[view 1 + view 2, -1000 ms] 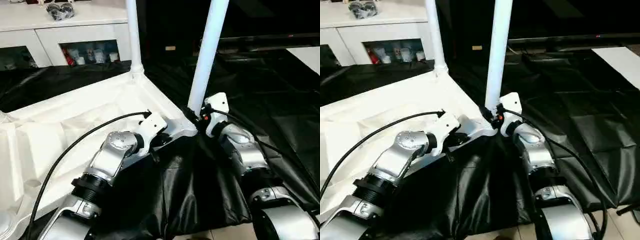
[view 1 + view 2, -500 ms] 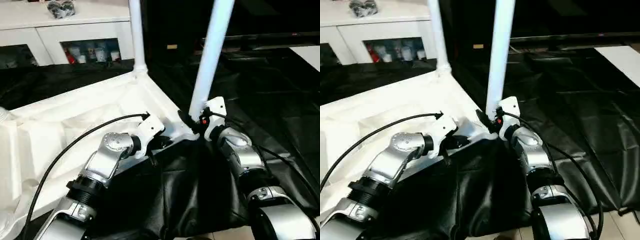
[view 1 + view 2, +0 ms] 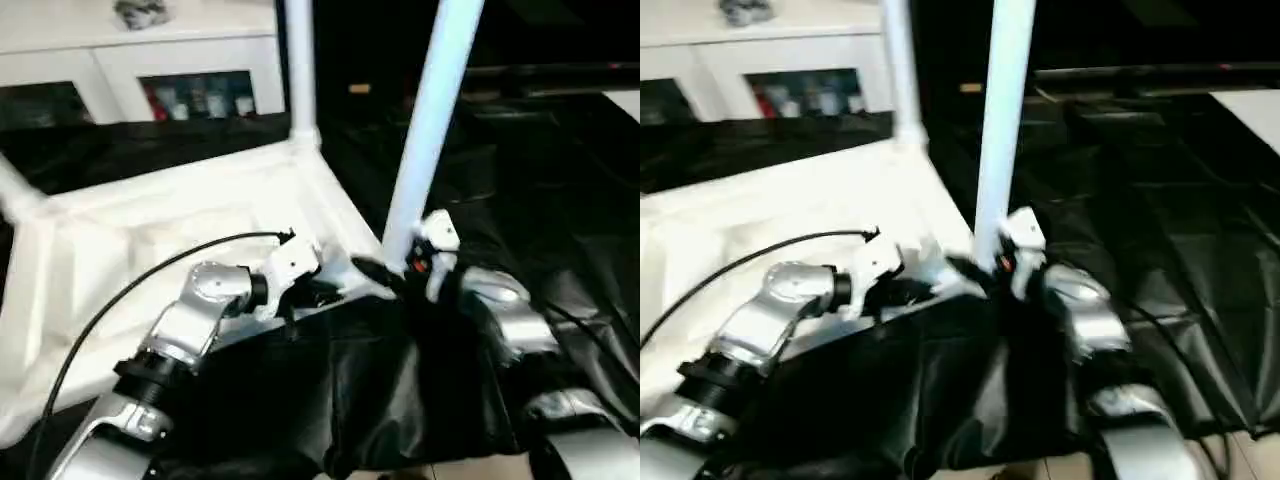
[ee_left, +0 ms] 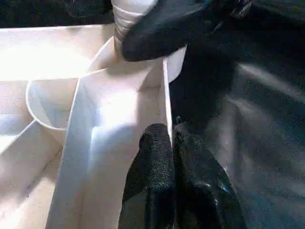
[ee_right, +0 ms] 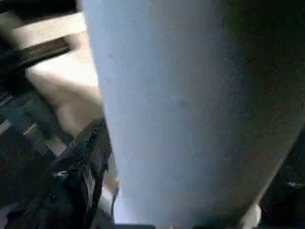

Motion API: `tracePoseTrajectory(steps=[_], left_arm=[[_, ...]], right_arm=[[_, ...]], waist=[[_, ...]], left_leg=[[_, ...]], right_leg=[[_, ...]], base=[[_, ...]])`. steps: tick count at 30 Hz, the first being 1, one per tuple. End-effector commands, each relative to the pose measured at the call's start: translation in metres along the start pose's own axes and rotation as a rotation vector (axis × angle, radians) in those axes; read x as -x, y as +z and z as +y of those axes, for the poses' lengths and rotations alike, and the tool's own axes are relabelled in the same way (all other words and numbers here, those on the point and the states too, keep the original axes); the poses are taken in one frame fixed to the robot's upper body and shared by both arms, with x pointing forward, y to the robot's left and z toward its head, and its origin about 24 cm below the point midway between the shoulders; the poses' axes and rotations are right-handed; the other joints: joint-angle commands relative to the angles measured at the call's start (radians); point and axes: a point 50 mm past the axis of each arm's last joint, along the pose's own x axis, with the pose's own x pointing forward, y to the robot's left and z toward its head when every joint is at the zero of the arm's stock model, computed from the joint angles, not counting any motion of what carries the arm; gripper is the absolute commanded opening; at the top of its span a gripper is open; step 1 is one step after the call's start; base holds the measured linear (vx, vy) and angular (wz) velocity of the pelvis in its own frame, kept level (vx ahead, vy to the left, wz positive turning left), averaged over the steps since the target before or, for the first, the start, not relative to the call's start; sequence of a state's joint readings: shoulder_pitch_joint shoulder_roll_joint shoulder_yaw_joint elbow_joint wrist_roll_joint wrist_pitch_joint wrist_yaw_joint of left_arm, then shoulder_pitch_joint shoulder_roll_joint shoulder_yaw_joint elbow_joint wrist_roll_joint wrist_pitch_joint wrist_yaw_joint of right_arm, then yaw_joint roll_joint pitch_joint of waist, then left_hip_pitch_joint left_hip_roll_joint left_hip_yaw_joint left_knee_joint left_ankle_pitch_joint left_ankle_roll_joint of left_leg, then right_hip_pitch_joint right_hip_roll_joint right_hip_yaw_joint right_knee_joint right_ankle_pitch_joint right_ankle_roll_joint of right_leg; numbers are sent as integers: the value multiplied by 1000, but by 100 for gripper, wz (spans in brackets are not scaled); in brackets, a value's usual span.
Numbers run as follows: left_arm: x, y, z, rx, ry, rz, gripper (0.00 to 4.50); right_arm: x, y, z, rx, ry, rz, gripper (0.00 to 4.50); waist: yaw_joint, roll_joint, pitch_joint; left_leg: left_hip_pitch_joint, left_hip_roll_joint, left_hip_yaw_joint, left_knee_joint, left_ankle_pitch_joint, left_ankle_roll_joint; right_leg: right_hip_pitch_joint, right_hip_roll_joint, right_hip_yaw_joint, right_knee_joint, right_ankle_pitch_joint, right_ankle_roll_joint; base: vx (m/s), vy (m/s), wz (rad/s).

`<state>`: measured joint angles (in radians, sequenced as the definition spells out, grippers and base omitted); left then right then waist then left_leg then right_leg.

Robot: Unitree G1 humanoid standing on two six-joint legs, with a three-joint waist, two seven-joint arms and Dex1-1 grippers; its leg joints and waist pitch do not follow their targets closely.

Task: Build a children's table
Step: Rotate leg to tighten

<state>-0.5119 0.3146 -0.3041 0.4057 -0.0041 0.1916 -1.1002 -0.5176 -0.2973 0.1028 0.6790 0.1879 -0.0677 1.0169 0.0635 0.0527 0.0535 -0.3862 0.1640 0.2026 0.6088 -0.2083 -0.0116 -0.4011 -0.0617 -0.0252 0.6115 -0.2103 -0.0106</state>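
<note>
Compared with half a second ago, the whole head view has shifted, so I take this as my camera moving; both arms stay at the same corner of the tabletop (image 3: pixel 150 230). The tabletop lies upside down on the black sheet (image 3: pixel 400 400), its ribbed underside facing up. My left gripper (image 4: pixel 172 138) still pinches the thin rim wall of the tabletop near this corner, one black finger on each side of it. My right gripper (image 3: pixel 385 272) keeps its hold low on the near leg (image 3: pixel 425 130), closed on the tube just above the corner socket (image 4: pixel 143 62). That leg stands in the socket, tilted a little. A second leg (image 3: pixel 300 70) stands upright in the far corner socket behind it. Beside the near socket, a round cup (image 4: pixel 47 107) moulded in the ribs holds nothing. Beyond the tabletop stands a white cabinet (image 3: pixel 180 60) with small things on its shelves.
</note>
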Motion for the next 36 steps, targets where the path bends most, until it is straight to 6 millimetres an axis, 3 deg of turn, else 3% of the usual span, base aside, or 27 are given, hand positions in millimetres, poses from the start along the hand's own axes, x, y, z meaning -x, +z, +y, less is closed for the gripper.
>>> tracePoseTrajectory(steps=[1,5,7,12,23,26,32,36], left_arm=[[-10,8,-7,-49,-96,-7,0],[-1,2,-8,-75,-188,18,0],[1,1,-8,-74,-214,24,0],[6,-2,-9,-66,-251,33,0],[9,-7,-9,-56,-263,45,0],[5,-6,-6,-46,-202,28,0],[-20,4,9,13,91,6,0],[-36,14,8,46,177,-10,0]], right_arm=[[-7,4,7,17,73,6,373],[7,-5,18,27,233,112,373],[11,-6,21,22,275,133,338],[17,-7,26,28,351,173,305],[18,-8,33,3,385,176,281],[11,-7,29,-19,283,117,281],[-17,-13,7,-80,-156,73,280],[-35,-17,7,-130,-301,78,279]], waist=[[1,-2,-64],[5,-1,-63],[8,0,-64],[18,0,-67],[23,0,-71],[22,-1,-70],[2,-3,-61],[-14,-4,-62]], left_leg=[[28,79,-28,-70,-126,99],[27,76,-29,-73,-141,79],[28,77,-29,-72,-140,78],[25,80,-29,-70,-118,75],[23,78,-30,-66,-91,82],[23,78,-30,-67,-94,78],[26,73,-35,-80,-183,0],[24,71,-36,-82,-192,1]], right_leg=[[43,-82,36,-57,3,-315],[47,-82,33,-61,-25,-300],[47,-84,32,-61,-28,-298],[48,-88,28,-58,-12,-296],[50,-88,25,-52,16,-295],[49,-87,26,-54,1,-291],[45,-91,28,-76,-201,-252],[46,-88,28,-80,-198,-240]], base=[[0,0,0],[0,0,0],[0,0,0],[0,0,0],[0,0,0],[0,0,0],[0,0,0],[0,0,0]])
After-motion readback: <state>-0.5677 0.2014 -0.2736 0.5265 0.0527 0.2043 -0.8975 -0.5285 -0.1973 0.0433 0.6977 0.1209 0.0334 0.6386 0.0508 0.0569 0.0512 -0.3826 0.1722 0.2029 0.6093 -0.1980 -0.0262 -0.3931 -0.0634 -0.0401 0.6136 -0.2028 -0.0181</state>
